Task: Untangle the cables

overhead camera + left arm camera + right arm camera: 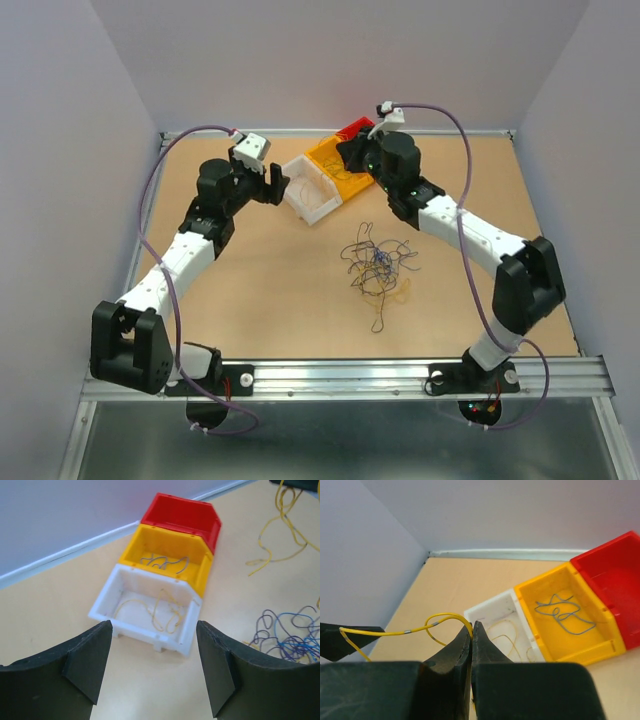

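tan worktop (280, 285), boxed by pale grey walls (330, 60), carries the tangled cables (378, 265) at its middle. left pincer (152, 630) spread before the white bin (140, 630); right pincer (471, 630) pinching one yellow cable (395, 632).

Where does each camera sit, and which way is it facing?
Top external: above and behind the bases, looking down on the table, left arm, right arm and cable tangle.
Left wrist: on the left arm, facing the white bin; the left gripper, open, frames it.
Right wrist: on the right arm, facing the back-left corner; the right gripper is shut on a yellow cable.
Shared: both wrist views show the white bin, yellow bin and red bin.
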